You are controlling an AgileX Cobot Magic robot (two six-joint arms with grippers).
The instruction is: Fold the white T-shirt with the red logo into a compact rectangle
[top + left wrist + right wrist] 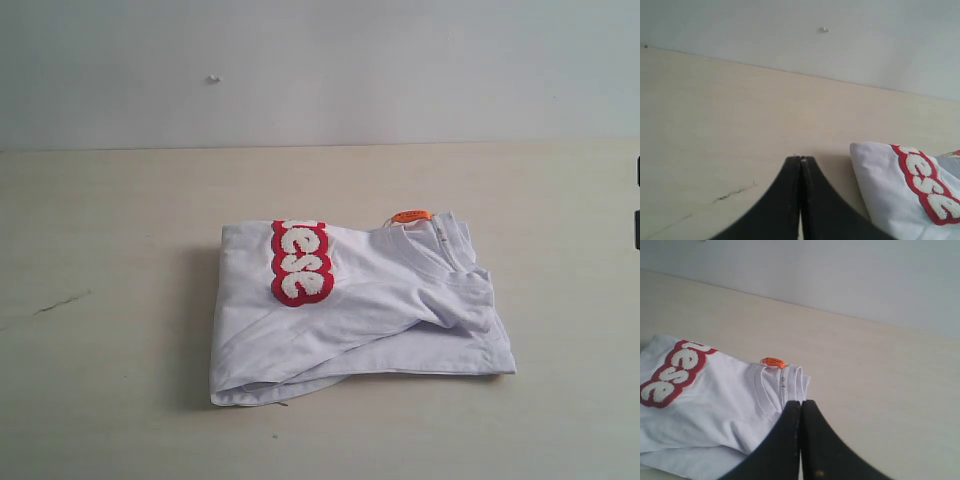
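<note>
- The white T-shirt (370, 310) lies on the counter (100, 250), folded into a rough rectangle, with its lower layers slightly askew.
- The red logo (300, 262) sits on the shirt's top layer. An orange tag (411, 215) pokes out at the shirt's collar.
- The left fingers (782, 200) are pressed together and empty, off the shirt's logo end. The right fingers (780, 445) are also closed on nothing, near the shirt's collar end.
- The folding looks finished to me. The next move would only need to draw the arms back.

white T-shirt (360, 310) folded flat, red logo (300, 263) on top
</note>
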